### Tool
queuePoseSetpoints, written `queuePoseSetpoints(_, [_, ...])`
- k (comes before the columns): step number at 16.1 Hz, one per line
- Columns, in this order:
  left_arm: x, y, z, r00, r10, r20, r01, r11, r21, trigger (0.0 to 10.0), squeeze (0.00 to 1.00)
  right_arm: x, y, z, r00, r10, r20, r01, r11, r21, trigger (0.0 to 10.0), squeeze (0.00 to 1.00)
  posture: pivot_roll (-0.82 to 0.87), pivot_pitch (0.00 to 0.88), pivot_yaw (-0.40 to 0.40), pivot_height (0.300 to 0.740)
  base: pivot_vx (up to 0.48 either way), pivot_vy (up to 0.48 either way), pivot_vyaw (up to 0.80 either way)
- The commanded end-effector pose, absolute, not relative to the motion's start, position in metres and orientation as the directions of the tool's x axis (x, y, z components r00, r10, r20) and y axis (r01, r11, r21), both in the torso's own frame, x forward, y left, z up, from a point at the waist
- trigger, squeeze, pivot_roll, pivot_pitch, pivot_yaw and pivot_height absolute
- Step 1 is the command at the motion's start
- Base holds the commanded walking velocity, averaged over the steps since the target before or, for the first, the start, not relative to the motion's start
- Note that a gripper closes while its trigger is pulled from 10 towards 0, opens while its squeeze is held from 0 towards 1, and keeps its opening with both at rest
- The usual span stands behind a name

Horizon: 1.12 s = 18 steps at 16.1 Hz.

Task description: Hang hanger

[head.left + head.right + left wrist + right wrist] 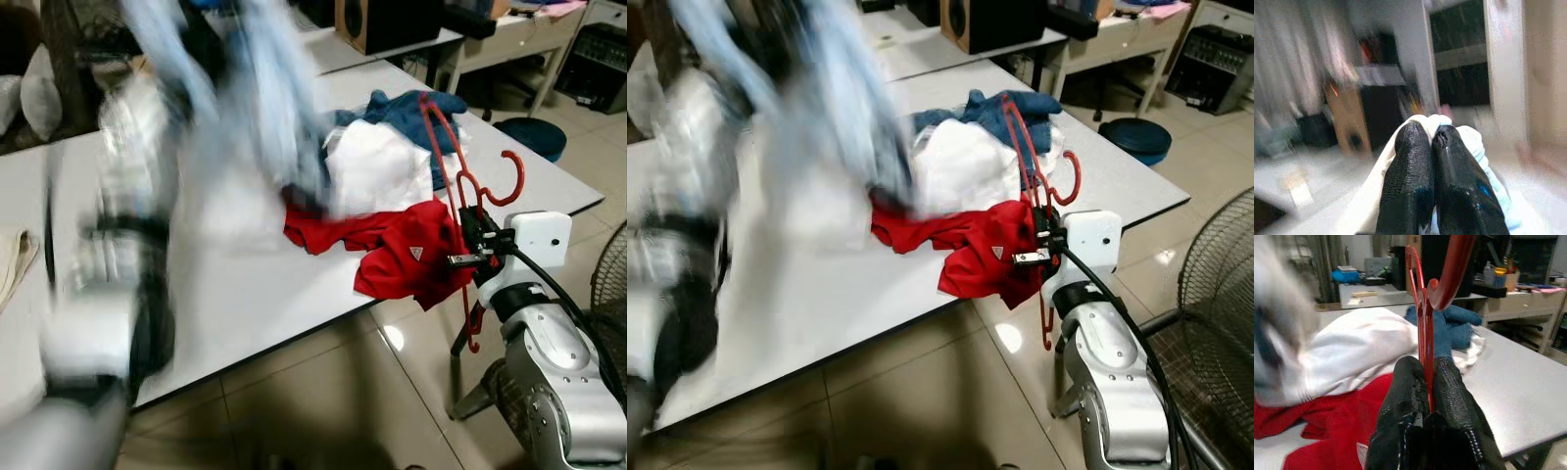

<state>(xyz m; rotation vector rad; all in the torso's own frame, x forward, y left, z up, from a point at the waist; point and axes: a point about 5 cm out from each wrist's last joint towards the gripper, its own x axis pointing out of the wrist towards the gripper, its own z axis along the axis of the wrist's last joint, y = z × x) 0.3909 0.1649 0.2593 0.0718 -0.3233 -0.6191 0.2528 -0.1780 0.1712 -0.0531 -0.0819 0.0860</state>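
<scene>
Now your right tool is clamped on the red hanger, held upright at the surface's near edge beside the red shirt. Your left tool, blurred, pinches pale cloth tight.

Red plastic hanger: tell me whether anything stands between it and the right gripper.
Nothing does. The right gripper is shut directly on the red plastic hanger, beside the red shirt at the white table's edge.
</scene>
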Motion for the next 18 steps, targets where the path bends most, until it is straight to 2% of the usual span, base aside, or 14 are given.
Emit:
queuePoseSetpoints(1, [0.379, 0.161, 0.25, 0.733, -0.655, 0.183, 0.613, 0.753, 0.238, 0.0, 0.0, 0.251, -0.179, 0.173, 0.991, 0.091, 0.1, -0.087, 0.995, -0.05, 10.0, 0.0, -0.1, 0.0, 0.106, 0.74, 0.0, 0.0, 0.0])
queuePoseSetpoints(2, [0.374, 0.162, 0.239, 0.727, -0.675, 0.128, 0.639, 0.733, 0.234, 0.0, 0.0, 0.251, -0.179, 0.173, 0.991, 0.092, 0.101, -0.087, 0.995, -0.049, 10.0, 0.0, -0.1, 0.0, 0.106, 0.74, 0.0, 0.0, 0.0])
queuePoseSetpoints(3, [0.355, 0.166, 0.207, 0.688, -0.723, -0.059, 0.714, 0.659, 0.236, 3.4, 0.0, 0.25, -0.181, 0.172, 0.991, 0.092, 0.101, -0.088, 0.995, -0.049, 10.0, 0.0, -0.1, 0.0, 0.095, 0.74, 0.0, 0.0, 0.0])
queuePoseSetpoints(4, [0.333, 0.167, 0.185, 0.609, -0.764, -0.213, 0.791, 0.564, 0.238, 10.0, 0.0, 0.251, -0.182, 0.171, 0.99, 0.096, 0.099, -0.091, 0.995, -0.05, 10.0, 0.0, -0.09, 0.0, 0.084, 0.74, 0.0, 0.0, 0.0])
queuePoseSetpoints(5, [0.325, 0.165, 0.185, 0.598, -0.772, -0.217, 0.801, 0.559, 0.215, 10.0, 0.67, 0.252, -0.182, 0.171, 0.989, 0.107, 0.098, -0.102, 0.993, -0.055, 10.0, 0.0, -0.09, 0.0, 0.077, 0.74, 0.0, 0.0, 0.0])
queuePoseSetpoints(6, [0.322, 0.163, 0.191, 0.584, -0.79, -0.189, 0.811, 0.554, 0.189, 10.0, 1.0, 0.253, -0.181, 0.171, 0.989, 0.115, 0.098, -0.11, 0.992, -0.058, 10.0, 0.0, -0.09, 0.0, 0.074, 0.74, 0.0, 0.0, 0.0])
queuePoseSetpoints(7, [0.31, 0.154, 0.206, 0.496, -0.859, -0.125, 0.867, 0.481, 0.13, 10.0, 1.0, 0.255, -0.18, 0.172, 0.987, 0.128, 0.099, -0.122, 0.99, -0.064, 10.0, 0.0, -0.08, 0.0, 0.07, 0.74, 0.0, 0.0, 0.0])
queuePoseSetpoints(8, [0.294, 0.152, 0.211, 0.375, -0.916, -0.142, 0.927, 0.37, 0.065, 10.0, 1.0, 0.256, -0.18, 0.172, 0.986, 0.132, 0.098, -0.126, 0.99, -0.067, 10.0, 0.0, -0.08, 0.0, 0.069, 0.74, 0.0, 0.0, 0.0])
queuePoseSetpoints(9, [0.285, 0.154, 0.212, 0.308, -0.937, -0.164, 0.951, 0.304, 0.047, 10.0, 1.0, 0.257, -0.181, 0.172, 0.986, 0.134, 0.099, -0.128, 0.989, -0.068, 10.0, 0.0, -0.08, 0.0, 0.07, 0.74, 0.0, 0.0, 0.0])
queuePoseSetpoints(12, [0.282, 0.161, 0.227, 0.291, -0.954, -0.075, 0.956, 0.292, -0.001, 10.0, 1.0, 0.257, -0.181, 0.171, 0.986, 0.137, 0.098, -0.13, 0.989, -0.071, 10.0, 0.0, -0.08, 0.0, 0.073, 0.74, 0.0, 0.0, 0.0])
queuePoseSetpoints(13, [0.296, 0.162, 0.241, 0.389, -0.92, 0.042, 0.921, 0.388, -0.022, 10.0, 1.0, 0.257, -0.181, 0.169, 0.986, 0.14, 0.094, -0.134, 0.988, -0.073, 10.0, 0.0, -0.07, 0.0, 0.072, 0.74, 0.0, 0.0, 0.0])
queuePoseSetpoints(14, [0.307, 0.163, 0.239, 0.47, -0.883, 0.018, 0.883, 0.47, 0.006, 10.0, 1.0, 0.257, -0.18, 0.168, 0.986, 0.144, 0.089, -0.137, 0.988, -0.076, 10.0, 0.0, -0.07, 0.0, 0.072, 0.74, 0.0, 0.0, 0.0])
queuePoseSetpoints(16, [0.336, 0.165, 0.216, 0.665, -0.736, -0.126, 0.746, 0.646, 0.161, 10.0, 1.0, 0.258, -0.179, 0.166, 0.985, 0.161, 0.065, -0.155, 0.984, -0.088, 10.0, 0.0, -0.07, 0.0, 0.073, 0.74, 0.0, 0.0, 0.0])
queuePoseSetpoints(18, [0.348, 0.161, 0.2, 0.706, -0.694, -0.145, 0.708, 0.693, 0.133, 10.0, 1.0, 0.259, -0.178, 0.164, 0.983, 0.178, 0.046, -0.174, 0.981, -0.084, 10.0, 0.0, -0.08, 0.0, 0.074, 0.74, 0.0, 0.0, 0.0])
